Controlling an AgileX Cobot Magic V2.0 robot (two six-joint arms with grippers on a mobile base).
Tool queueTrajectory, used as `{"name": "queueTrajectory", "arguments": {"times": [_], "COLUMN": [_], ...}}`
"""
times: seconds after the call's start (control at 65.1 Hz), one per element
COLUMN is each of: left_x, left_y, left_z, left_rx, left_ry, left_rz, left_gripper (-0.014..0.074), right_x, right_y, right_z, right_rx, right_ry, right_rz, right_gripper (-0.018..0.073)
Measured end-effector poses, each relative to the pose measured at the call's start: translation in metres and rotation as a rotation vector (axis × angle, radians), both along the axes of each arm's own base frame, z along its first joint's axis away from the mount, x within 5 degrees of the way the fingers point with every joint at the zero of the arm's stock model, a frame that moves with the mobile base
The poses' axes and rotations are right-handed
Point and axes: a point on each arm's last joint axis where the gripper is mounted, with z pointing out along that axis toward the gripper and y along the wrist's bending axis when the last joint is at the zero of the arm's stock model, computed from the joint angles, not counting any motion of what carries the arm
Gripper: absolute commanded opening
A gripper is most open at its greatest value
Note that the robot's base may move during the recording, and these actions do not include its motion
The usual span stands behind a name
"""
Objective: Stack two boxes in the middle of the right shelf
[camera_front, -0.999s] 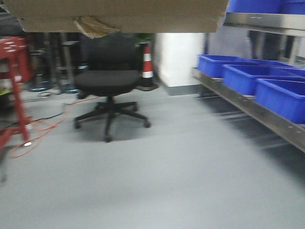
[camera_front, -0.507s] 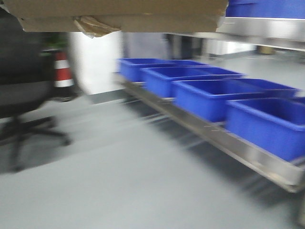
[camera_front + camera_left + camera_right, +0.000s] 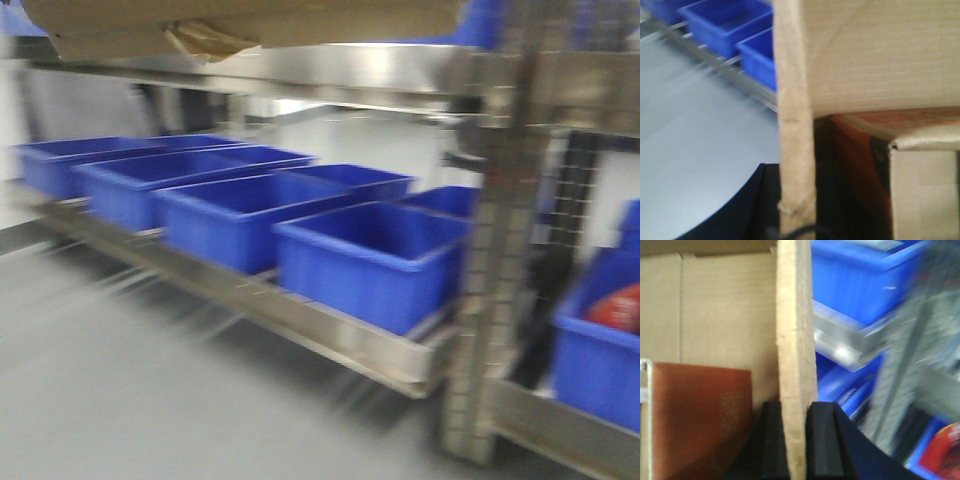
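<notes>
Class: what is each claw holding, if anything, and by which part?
The right claw pinches a cardboard box by the thin edge of an upright panel. The left wrist view shows a cardboard edge between the jaws too.

View swung right: chair, cone gone; shelf (image 3: 330, 70), blue bins (image 3: 370, 255) now ahead; perforated upright (image 3: 495, 250) entered right.

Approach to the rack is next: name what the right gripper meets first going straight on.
The right gripper has its jaws shut on an edge of the cardboard box, which runs straight ahead, so that cardboard comes first. Beyond it, probably the blue bin on the steel shelf; depth is blurred.
</notes>
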Motion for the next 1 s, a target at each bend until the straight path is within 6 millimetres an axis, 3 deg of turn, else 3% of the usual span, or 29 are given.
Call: {"name": "queueTrajectory", "arguments": {"times": [0.384,0.999], "left_x": [0.0,0.0], "left_y": [0.004,0.005], "left_z": [0.001,0.002], "left_rx": [0.009,0.009], "left_ry": [-0.007,-0.009], "left_rz": [0.018,0.021], "left_gripper": [-0.0111,-0.0111], "right_x": [0.004,0.005], "right_y": [0.006,0.005], "right_z": [0.01,0.011], "right_rx": [0.015,0.013], "right_ry": [-0.126,-0.138], "right_rz": [0.062,0.063], "right_gripper": [-0.0154,-0.0154]}}
